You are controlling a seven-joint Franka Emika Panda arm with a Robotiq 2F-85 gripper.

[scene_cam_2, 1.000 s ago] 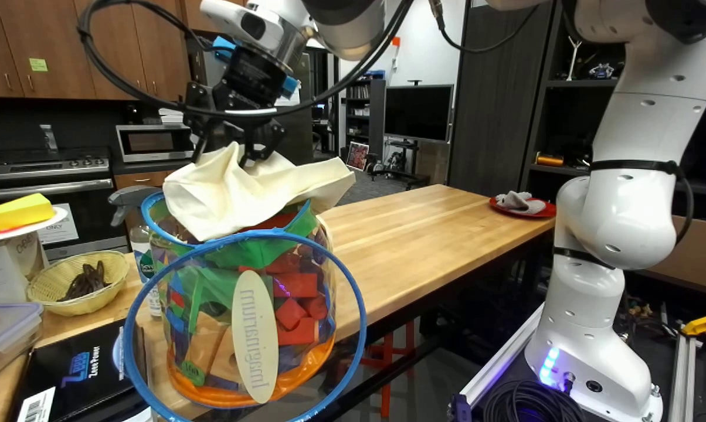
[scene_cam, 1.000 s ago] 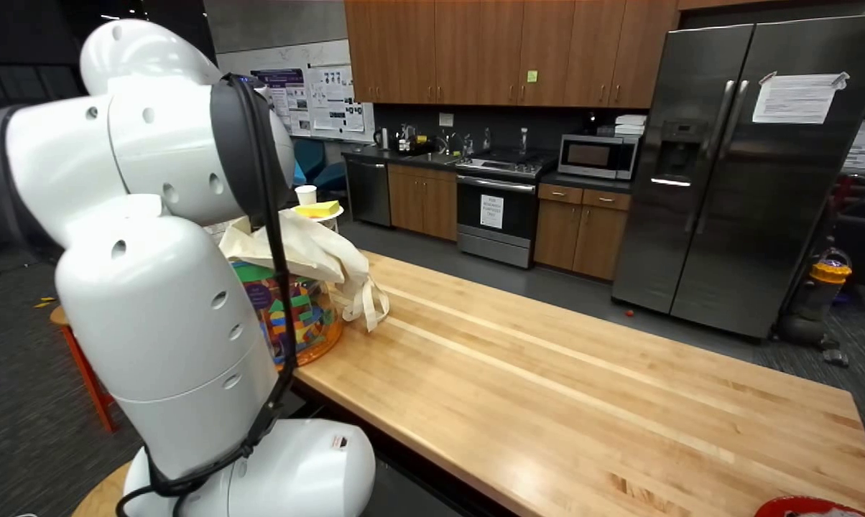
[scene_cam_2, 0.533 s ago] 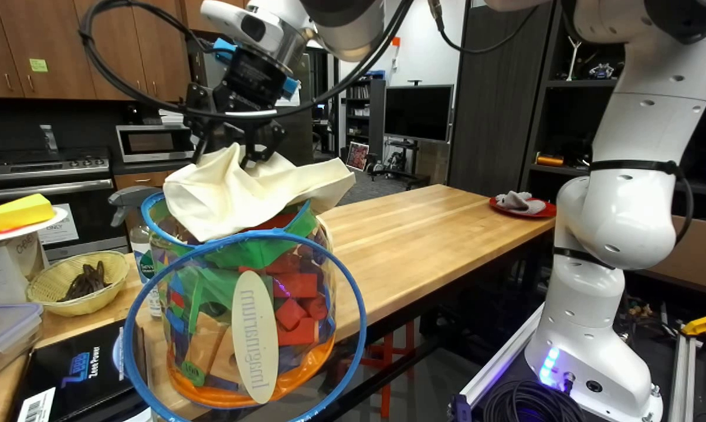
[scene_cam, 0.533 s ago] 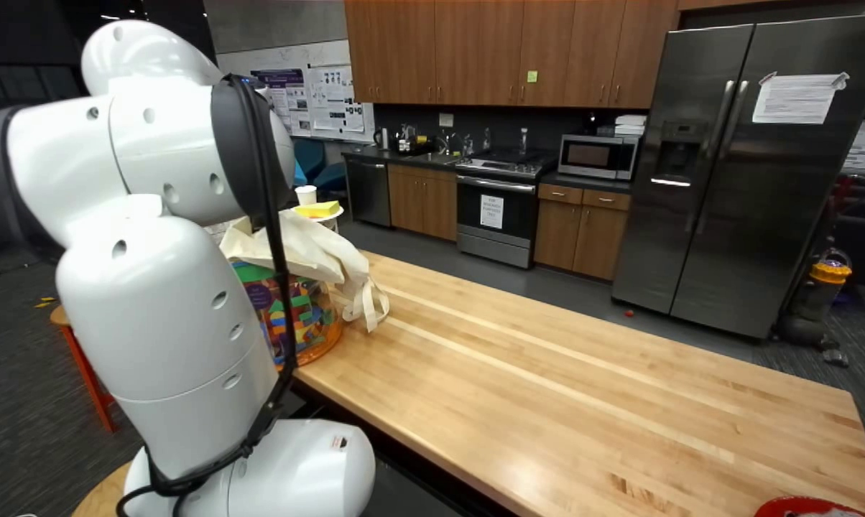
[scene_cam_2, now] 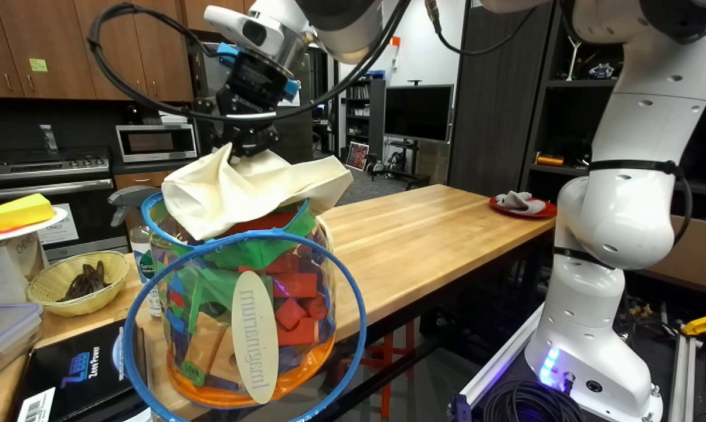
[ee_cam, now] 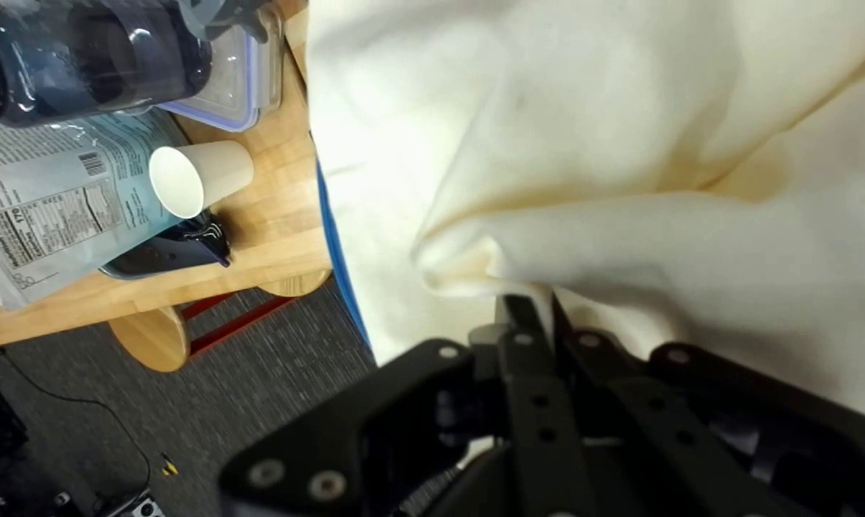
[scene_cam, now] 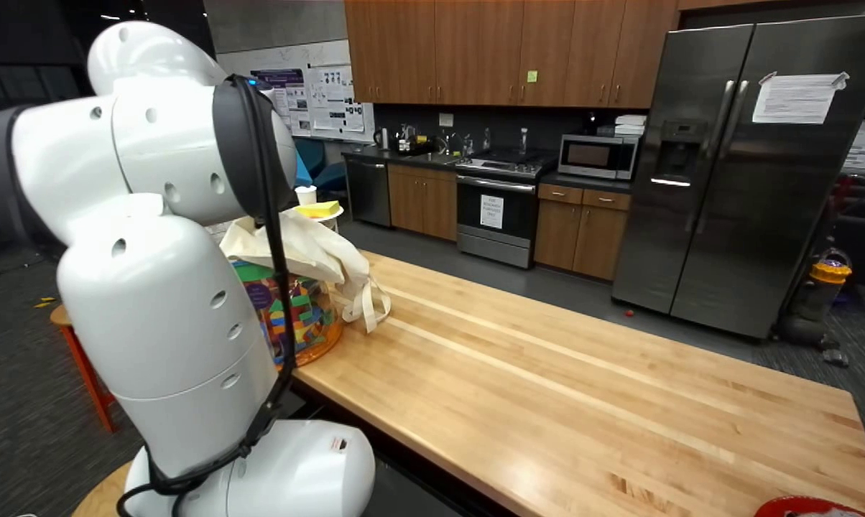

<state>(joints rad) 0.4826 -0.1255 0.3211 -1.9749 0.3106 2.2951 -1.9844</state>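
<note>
Your gripper (ee_cam: 542, 307): lower centre of the wrist view, jaws pinching a fold of the cream cloth bag (ee_cam: 605, 143). Bag: held at that fold, spreading over the upper right of that view; below your gripper in an exterior view, draped over a clear tub (scene_cam_2: 265, 253) of blocks (scene_cam_2: 297, 285), left of centre. White paper cup (ee_cam: 217, 171): upper left, wrist view. Yellow basket (scene_cam_2: 92, 305): left in an exterior view. Red plate (scene_cam_2: 542, 212) bearing grey cloth (scene_cam_2: 518, 202): right in that view.

Lab kitchen: fridge (scene_cam: 763, 187), stove (scene_cam: 516, 215), microwave (scene_cam: 596, 156), cabinets (scene_cam: 501, 54); posters (scene_cam: 334, 97), robot arm (scene_cam: 167, 301).
</note>
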